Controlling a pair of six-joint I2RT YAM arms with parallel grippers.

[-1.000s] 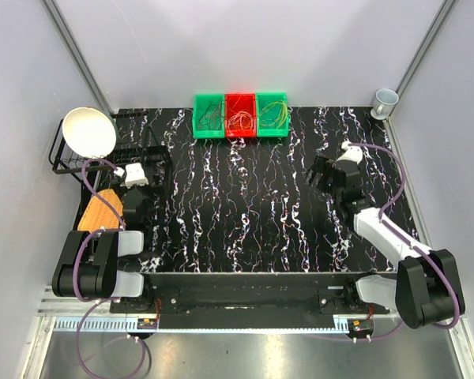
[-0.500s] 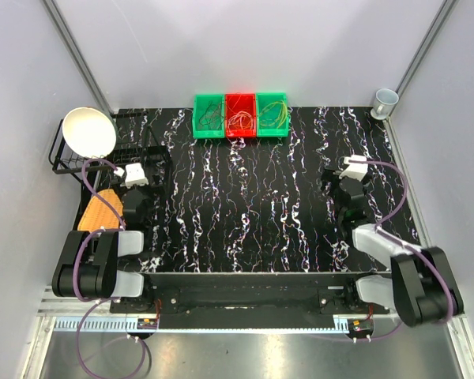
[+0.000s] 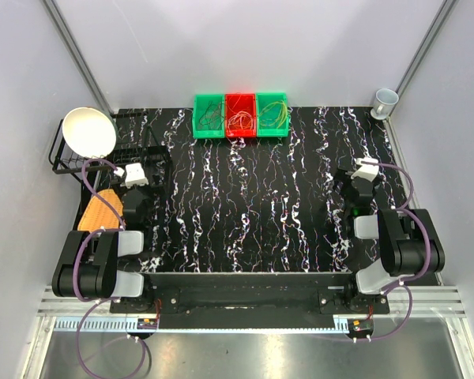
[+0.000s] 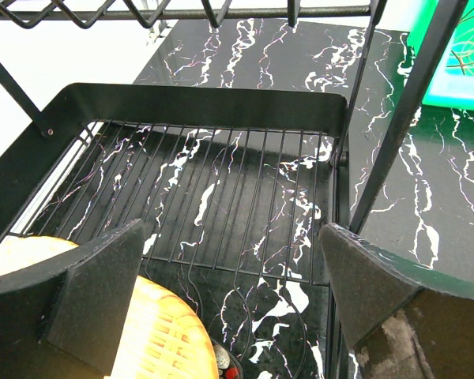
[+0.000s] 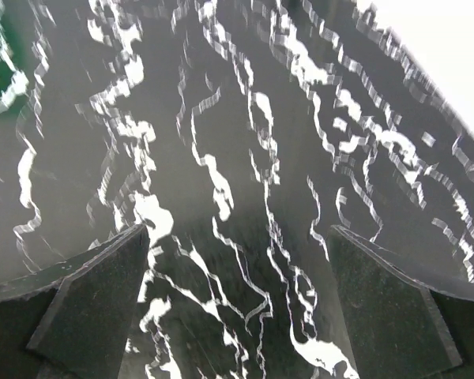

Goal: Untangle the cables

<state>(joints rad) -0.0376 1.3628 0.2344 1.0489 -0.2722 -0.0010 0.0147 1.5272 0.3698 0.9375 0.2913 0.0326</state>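
Left wrist view shows the left pincer (image 4: 231, 237) spread wide and empty; right pincer (image 5: 238, 230) likewise.

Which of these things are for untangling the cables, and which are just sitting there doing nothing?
For the job:
- the cables, lying in the green and red bins at the far edge

Just lying about:
- the white bowl on the black wire rack
- the orange woven thing near the rack
- the cup in the far right corner
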